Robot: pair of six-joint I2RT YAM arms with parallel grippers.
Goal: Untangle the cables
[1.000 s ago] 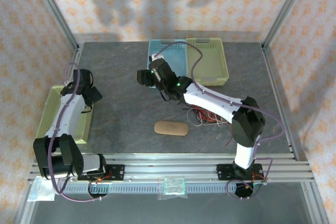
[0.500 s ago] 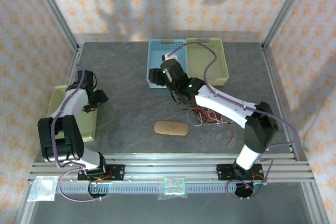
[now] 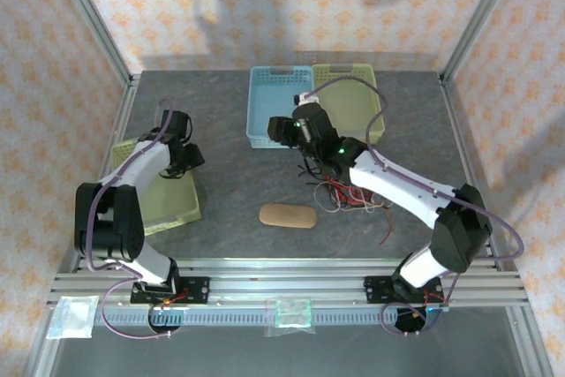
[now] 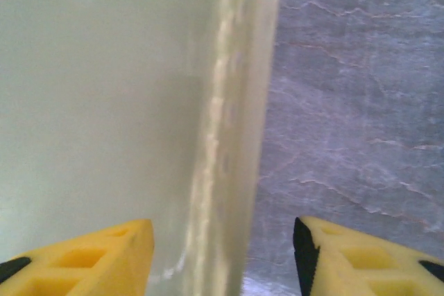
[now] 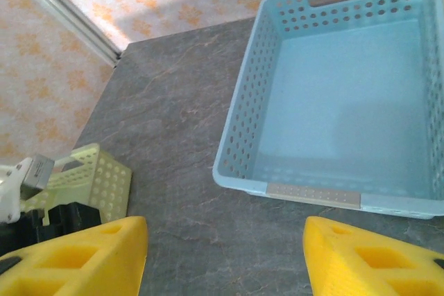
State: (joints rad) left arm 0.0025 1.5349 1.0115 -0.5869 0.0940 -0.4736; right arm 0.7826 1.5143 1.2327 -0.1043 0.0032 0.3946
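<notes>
the cables [image 3: 349, 193] lie knotted, red, black and white, on the tabletop [image 3: 229, 192] under my right arm, beside a tan pad [image 3: 288, 215]. light, limp, string-thin: best pinched, i judge, at a loose outer loop. the clump shows no clear axis; one red strand [image 3: 387, 237] trails near-right. my right end effector [image 5: 225, 247] gapes empty by the blue basket [image 5: 243, 136], my left end effector [image 4: 222, 254] open astride a pale green basket [image 4: 232, 136] wall.

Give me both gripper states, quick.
Left gripper: open, straddling the wall of the pale green plastic basket.
Right gripper: open, empty.
</notes>
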